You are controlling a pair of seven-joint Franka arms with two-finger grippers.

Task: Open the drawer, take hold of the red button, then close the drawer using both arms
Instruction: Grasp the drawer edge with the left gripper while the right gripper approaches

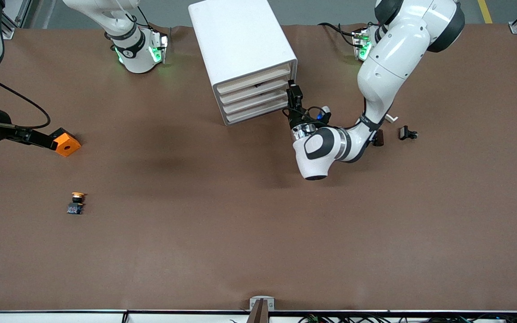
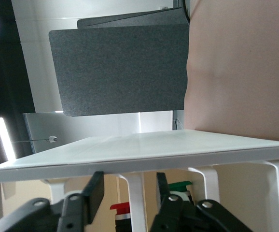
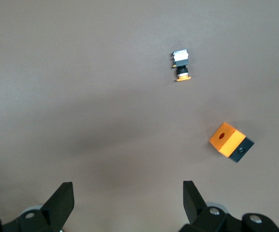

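The white cabinet (image 1: pixel 240 40) stands at the back middle with all four cream drawer fronts (image 1: pixel 255 95) pushed in. My left gripper (image 1: pixel 292 89) is at the end of those fronts toward the left arm's end, level with the upper drawers. In the left wrist view it (image 2: pixel 129 193) is open, with its fingers (image 2: pixel 95 191) on either side of a white upright rib (image 2: pixel 137 193) of the front. Past the rib I see a red cap of a button (image 2: pixel 121 208) inside. My right gripper (image 1: pixel 34 135) (image 3: pixel 127 191) is open and empty over the table at the right arm's end.
An orange cube (image 1: pixel 66 143) (image 3: pixel 225 138) lies beside the right gripper. A yellow-capped button (image 1: pixel 77 202) (image 3: pixel 181 65) lies nearer the front camera. A green cap (image 2: pixel 180 186) shows inside the cabinet. Small dark parts (image 1: pixel 407 133) lie under the left arm.
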